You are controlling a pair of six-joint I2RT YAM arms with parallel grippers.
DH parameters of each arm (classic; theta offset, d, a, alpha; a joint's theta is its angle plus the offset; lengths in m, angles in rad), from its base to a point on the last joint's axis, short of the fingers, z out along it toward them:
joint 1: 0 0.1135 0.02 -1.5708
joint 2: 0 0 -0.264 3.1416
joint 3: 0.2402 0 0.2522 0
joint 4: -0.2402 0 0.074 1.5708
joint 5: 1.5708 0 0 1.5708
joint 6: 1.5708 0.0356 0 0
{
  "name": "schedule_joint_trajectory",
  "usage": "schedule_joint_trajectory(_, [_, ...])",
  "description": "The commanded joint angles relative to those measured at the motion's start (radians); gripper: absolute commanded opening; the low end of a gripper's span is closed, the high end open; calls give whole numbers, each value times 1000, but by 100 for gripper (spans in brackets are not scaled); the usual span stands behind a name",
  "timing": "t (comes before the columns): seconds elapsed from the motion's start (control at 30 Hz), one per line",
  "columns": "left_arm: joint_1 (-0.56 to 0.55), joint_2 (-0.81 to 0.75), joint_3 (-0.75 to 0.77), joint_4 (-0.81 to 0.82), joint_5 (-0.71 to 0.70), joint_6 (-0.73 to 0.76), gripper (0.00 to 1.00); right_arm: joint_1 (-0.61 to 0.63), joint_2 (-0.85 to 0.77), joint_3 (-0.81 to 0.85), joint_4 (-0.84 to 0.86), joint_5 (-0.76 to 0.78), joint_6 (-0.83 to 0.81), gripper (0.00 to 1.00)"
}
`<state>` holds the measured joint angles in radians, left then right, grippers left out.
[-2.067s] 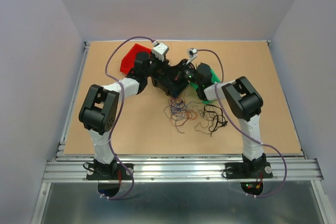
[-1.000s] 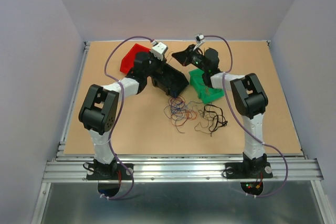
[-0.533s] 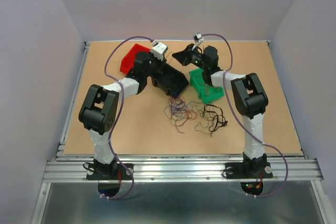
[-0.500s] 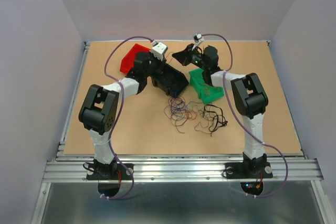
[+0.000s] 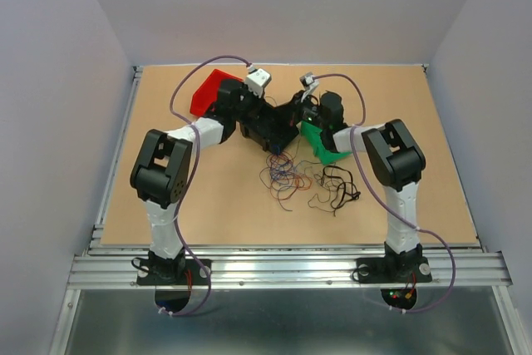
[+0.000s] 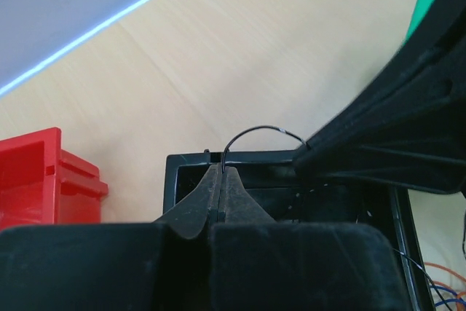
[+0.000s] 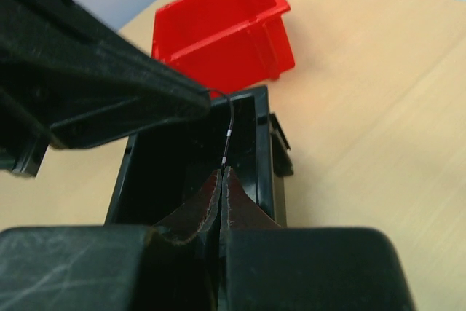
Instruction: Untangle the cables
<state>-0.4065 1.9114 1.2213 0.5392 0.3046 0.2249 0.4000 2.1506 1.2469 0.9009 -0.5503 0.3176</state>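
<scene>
Together the left gripper (image 6: 220, 177) and right gripper (image 7: 220, 178) are each clamped on one short black wire (image 6: 256, 130), directly above a black bin (image 6: 186, 159).

- Left arm (image 5: 170, 176) and right arm (image 5: 391, 174): smooth white link shells between bulky rounded black joint housings.
- A thick lilac cable (image 5: 184, 79) loops in a wide arc along each arm.
- Flat black base mounts (image 5: 170, 270), the right one (image 5: 397, 293) showing small red and green lights.
- A small white boxy camera block (image 5: 258, 79) sits at each wrist.
- Left gripper (image 6: 220, 172): matte black, wedge-shaped tapering fingers.
- Right gripper (image 7: 220, 174): the same black wedges, with reddish-brown, scuffed inner edges.
</scene>
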Motion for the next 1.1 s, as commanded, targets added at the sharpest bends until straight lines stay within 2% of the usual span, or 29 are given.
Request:
schedule_joint_trajectory(0.0, [-11,23,87,-79,36,40,0,26,-77,-61,58,15,-74,1])
schedule_joint_trajectory(0.2, [-40,64,139,-165,-31,73,0,80,-69,-46,-62,95,-169,1])
schedule_joint_trajectory(0.37, [-43,69,207,-272,-146,108,16,102,-70,-29,-135,157,-206,1])
schedule_joint_trajectory(0.43, [-32,34,186,-256,-163,103,32,105,-64,-21,-149,162,-207,1])
schedule_joint_trajectory(0.5, [-28,2,124,-193,-125,103,67,105,-60,-12,-164,170,-206,1])
schedule_joint_trajectory(0.53, [-26,-21,115,-185,-124,105,76,105,-55,-4,-183,170,-206,1])
schedule_joint_trajectory(0.9, [15,-109,55,-96,-162,-5,77,129,18,159,-313,211,-199,1])
schedule_joint_trajectory(1.07, [52,-141,26,-55,-121,-59,76,151,97,295,-474,246,-213,1])
